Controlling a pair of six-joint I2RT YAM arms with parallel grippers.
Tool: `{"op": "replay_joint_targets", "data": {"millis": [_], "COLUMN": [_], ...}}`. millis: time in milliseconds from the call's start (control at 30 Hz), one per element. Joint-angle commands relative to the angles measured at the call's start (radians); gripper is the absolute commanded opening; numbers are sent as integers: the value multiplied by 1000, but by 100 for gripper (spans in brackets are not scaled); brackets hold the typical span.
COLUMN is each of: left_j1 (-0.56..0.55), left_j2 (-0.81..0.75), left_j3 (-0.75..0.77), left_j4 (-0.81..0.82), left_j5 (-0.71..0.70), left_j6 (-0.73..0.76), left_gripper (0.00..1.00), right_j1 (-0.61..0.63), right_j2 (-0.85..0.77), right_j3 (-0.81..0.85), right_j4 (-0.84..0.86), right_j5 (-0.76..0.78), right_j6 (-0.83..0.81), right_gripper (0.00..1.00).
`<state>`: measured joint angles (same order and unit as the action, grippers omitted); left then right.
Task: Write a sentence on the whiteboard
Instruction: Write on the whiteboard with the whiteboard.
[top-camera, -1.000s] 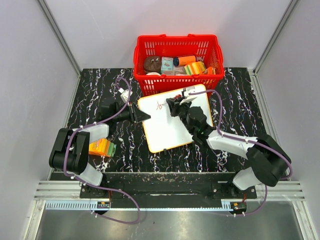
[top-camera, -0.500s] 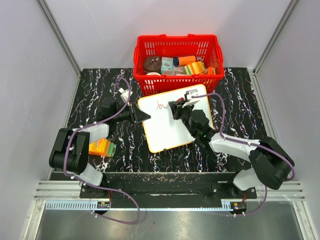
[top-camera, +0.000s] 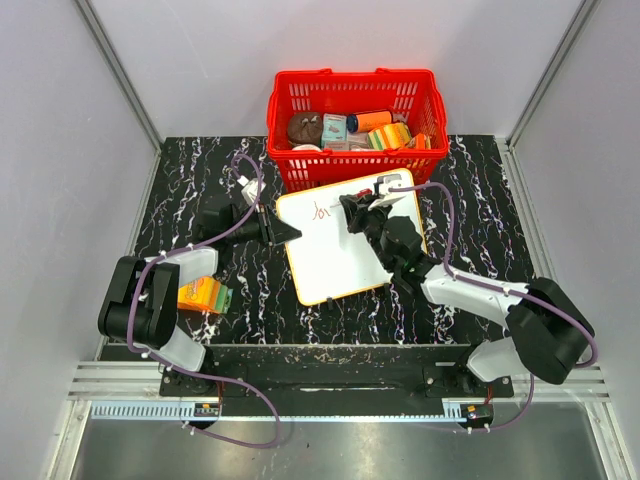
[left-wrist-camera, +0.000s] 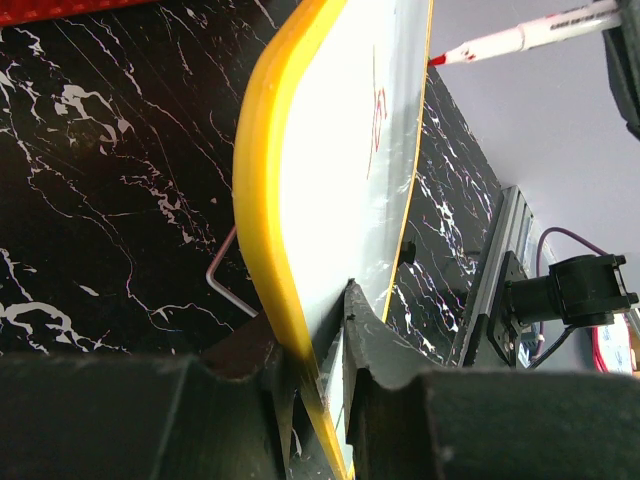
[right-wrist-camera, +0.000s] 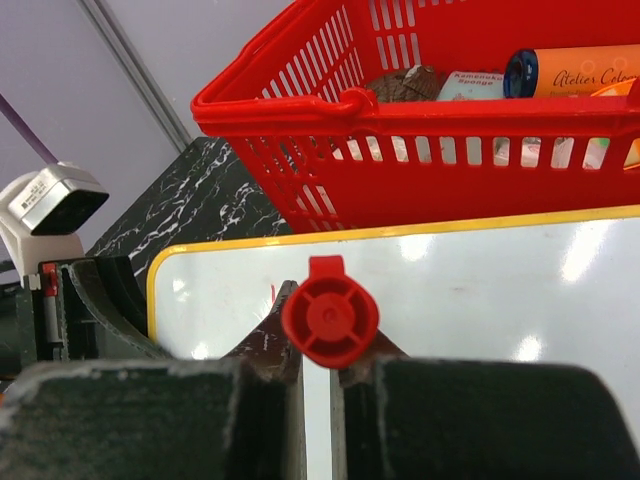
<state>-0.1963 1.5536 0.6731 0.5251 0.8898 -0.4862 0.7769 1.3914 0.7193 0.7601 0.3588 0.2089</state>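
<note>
The whiteboard (top-camera: 345, 240) with its orange-yellow rim lies tilted on the black table in front of the red basket. A few red marker strokes (top-camera: 319, 211) of the sentence stand near its top left corner. My left gripper (top-camera: 283, 232) is shut on the board's left edge; in the left wrist view the rim (left-wrist-camera: 270, 230) runs between the fingers. My right gripper (top-camera: 352, 214) is shut on a red marker (right-wrist-camera: 330, 322), held over the board's upper middle. The marker's tip (left-wrist-camera: 437, 60) shows in the left wrist view, close to the board.
A red basket (top-camera: 356, 95) full of small items stands just behind the board. An orange box (top-camera: 203, 295) lies at the left near my left arm. Grey walls close in the table on three sides.
My right gripper with the marker has shifted slightly up and right over the board. The red strokes have grown a little. My left arm has not moved.
</note>
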Motion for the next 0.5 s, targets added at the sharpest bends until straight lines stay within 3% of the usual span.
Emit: {"op": "replay_joint_targets", "data": {"millis": [0,467], "left_j1": [-28,-31], "left_j2": [26,26], "left_j3": [-3,-3], "left_j4": [-48,-51], "left_j5": [-132,-134], "left_j6": [205,207], "left_gripper": [0,0], "right_j1": [-5,-14], "right_j2": [32,41], "right_j3": [72,45], "right_j4": [15,30], "right_j5": [40,46], "right_j6": [-20,-6], "right_gripper": [0,0]}}
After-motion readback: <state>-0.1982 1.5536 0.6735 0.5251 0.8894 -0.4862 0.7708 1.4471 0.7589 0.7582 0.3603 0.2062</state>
